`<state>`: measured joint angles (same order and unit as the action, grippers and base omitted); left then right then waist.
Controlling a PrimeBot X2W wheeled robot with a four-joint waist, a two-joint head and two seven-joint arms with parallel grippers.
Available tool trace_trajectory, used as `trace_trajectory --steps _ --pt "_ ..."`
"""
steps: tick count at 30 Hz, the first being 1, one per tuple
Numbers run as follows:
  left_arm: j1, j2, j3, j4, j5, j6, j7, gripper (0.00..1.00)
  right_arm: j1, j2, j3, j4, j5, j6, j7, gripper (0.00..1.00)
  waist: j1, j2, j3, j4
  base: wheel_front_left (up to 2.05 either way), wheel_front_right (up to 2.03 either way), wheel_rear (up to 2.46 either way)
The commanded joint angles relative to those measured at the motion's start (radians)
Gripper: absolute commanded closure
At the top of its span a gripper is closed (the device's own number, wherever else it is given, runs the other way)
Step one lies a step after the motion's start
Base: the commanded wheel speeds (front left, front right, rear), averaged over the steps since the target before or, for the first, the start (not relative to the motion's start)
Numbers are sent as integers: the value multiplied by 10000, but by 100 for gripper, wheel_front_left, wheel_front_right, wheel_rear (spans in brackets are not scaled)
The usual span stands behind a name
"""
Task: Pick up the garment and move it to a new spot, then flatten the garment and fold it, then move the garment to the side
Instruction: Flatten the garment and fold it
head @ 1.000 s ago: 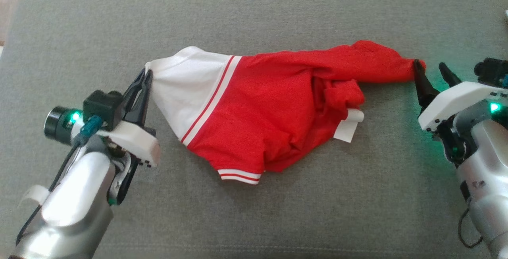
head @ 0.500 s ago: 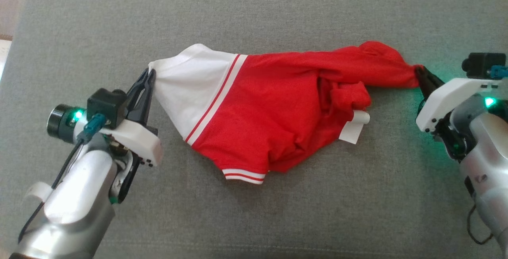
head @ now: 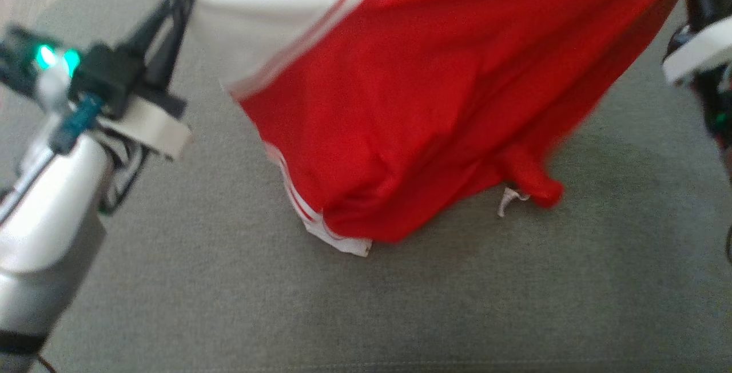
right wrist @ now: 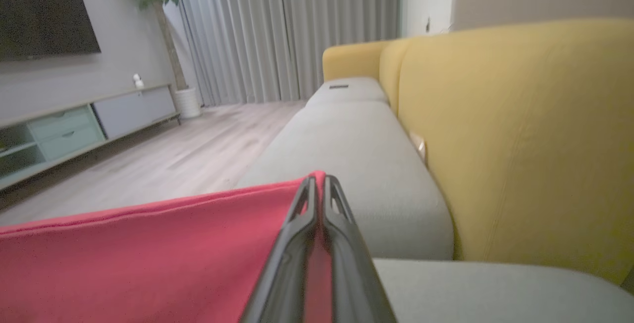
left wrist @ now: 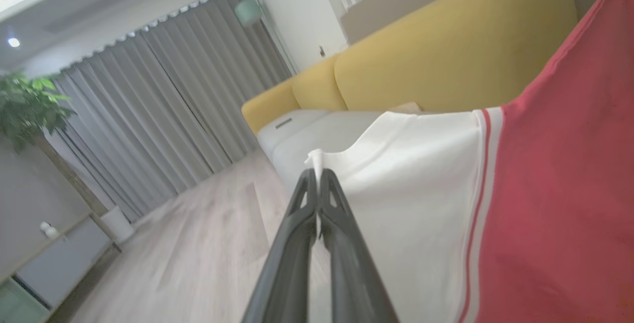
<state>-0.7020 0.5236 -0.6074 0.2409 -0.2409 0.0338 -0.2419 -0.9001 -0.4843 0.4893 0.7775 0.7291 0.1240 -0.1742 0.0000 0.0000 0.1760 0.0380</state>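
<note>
1. The left gripper (left wrist: 317, 174) has its two dark fingers pressed together on the white corner of the garment (head: 412, 104). A small tip of white cloth stands up past the fingertips in the left wrist view.
2. The right gripper (right wrist: 319, 179) is clamped in the same way, its fingers meeting on the red hem at the garment's opposite corner.
3. In the head view the left fingers slant up and to the right toward the top edge. A green lamp (head: 51, 58) glows behind them, and the silver forearm (head: 46, 218) runs down to the lower left corner.
4. The right arm sits at the top right edge of the head view. It is blurred there, so the wrist angle is hard to read, though its white housing (head: 697, 55) seems to lie below the pinched corner.
5. The garment hangs stretched between the two grippers, its upper edge taut near the top of the head view. The white panel is on the robot's left and the red body spreads to the right.
6. Its striped cuff (head: 337, 235) is the lowest point, hanging close over the grey seat cushion (head: 514, 304). A red sleeve (head: 532, 181) dangles further right.
7. Beyond the cushion stands a yellow backrest (right wrist: 520, 139), with a wooden floor (right wrist: 198, 149) and grey curtains (left wrist: 173, 105) further off.
</note>
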Motion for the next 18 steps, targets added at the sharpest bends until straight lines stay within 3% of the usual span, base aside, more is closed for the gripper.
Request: trace_trajectory --steps 1,10,14,18 --pt "-757 585 467 -469 126 -39 101 100 -310 -230 69 -419 -80 67 -177 100 0 0 -263 -197 0 0 0" --pt "-2627 998 648 -1555 378 -489 1078 100 -1617 -456 -46 -1278 -391 67 350 100 0 0 -452 -527 0 0 0" --pt "-4061 713 637 -1144 165 -1013 1561 100 -2608 -374 -148 -1018 -359 67 1060 100 0 0 368 -547 0 0 0" --pt "-5910 223 226 166 315 -1399 1756 100 -3790 -212 -121 -259 -441 67 1433 100 0 0 1478 -486 0 0 0"
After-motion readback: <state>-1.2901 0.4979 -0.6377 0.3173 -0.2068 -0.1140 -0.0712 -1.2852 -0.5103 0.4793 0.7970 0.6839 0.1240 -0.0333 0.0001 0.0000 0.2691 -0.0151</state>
